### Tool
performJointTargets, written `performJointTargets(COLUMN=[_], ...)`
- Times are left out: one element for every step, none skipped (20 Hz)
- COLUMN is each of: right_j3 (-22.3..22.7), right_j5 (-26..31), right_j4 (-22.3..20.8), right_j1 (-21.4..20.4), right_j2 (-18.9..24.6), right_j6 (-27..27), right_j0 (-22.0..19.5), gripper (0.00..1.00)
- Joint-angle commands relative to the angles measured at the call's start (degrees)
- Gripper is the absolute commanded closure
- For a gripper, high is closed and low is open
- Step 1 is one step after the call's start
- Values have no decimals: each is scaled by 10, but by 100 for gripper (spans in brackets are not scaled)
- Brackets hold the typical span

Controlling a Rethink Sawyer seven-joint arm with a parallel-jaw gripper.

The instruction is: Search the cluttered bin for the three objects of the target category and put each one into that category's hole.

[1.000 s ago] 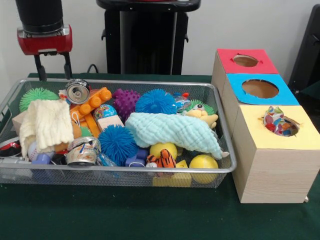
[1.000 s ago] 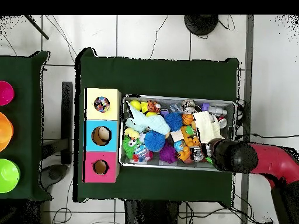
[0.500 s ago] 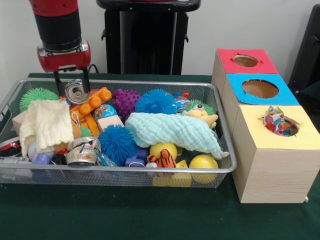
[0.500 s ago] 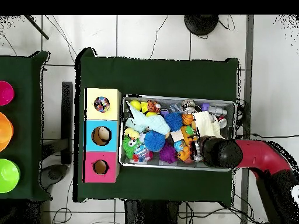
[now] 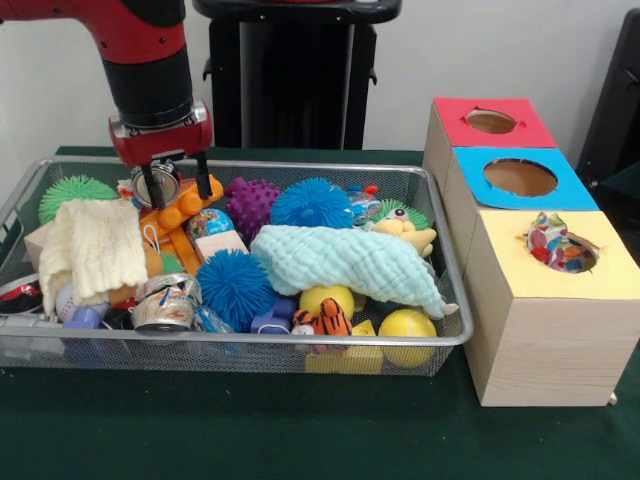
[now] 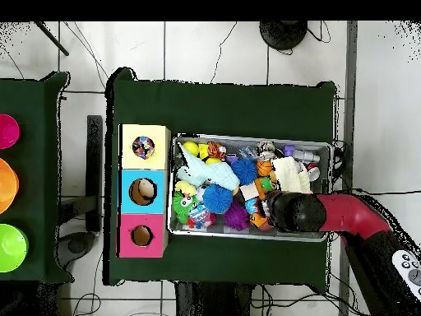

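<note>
Lying on its side at the back of the mesh bin (image 5: 440, 260), the silver can (image 5: 153, 186) sits behind one finger of the pincer (image 5: 172, 186), whose two fingers stand spread and are not yet clenched. The step in hand appears to be the reach onto a first target object; no grasp is made. Just below the pincer lies the orange block toy (image 5: 190, 200), touching the can, with the cream cloth (image 5: 95, 245) further to the front. Well off to one side stands the row of boxes, each with a hole (image 5: 520, 177). The next move calls for lining the fingers up with the can, a short descent and a firm closure, clear of the block toy.
</note>
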Motion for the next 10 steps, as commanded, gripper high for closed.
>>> performJointTargets(right_j3=[-42,-44,-47,-51,-56,-61,-67,-74,-81,-88], right_j5=[-29,-30,-31,-32,-33,-33,-34,-33,-32,-29], right_j4=[-43,-46,-49,-52,-55,-58,-61,-63,-66,-68], right_j1=[37,42,49,56,63,71,80,90,99,106], right_j2=[16,15,13,12,10,10,10,10,11,12], right_j6=[-81,-85,-88,-90,-93,-96,-100,-105,-110,-116], right_j0=[-19,-25,-29,-32,-34,-36,-38,-42,-45,-48], gripper=[0,0,0,0,0,0,0,0,0,0])
